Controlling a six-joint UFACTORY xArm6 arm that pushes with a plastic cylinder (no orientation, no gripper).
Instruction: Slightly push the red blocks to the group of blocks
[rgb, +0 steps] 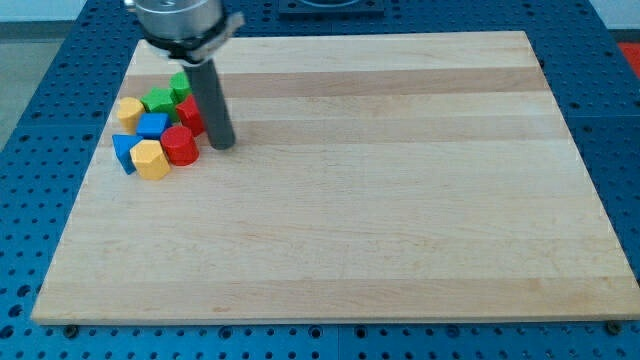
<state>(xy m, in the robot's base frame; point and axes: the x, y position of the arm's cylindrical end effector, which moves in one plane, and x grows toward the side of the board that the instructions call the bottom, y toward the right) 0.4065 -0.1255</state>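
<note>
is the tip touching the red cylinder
Cannot tell. In the camera view my tip sits just right of the red cylinder, and no gap or contact shows plainly.

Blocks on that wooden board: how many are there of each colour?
Red: 2, cylinder and another red block beside my tip.
Green: 2.
Blue: 2.
Yellow: 2.
Total: 8.
</note>
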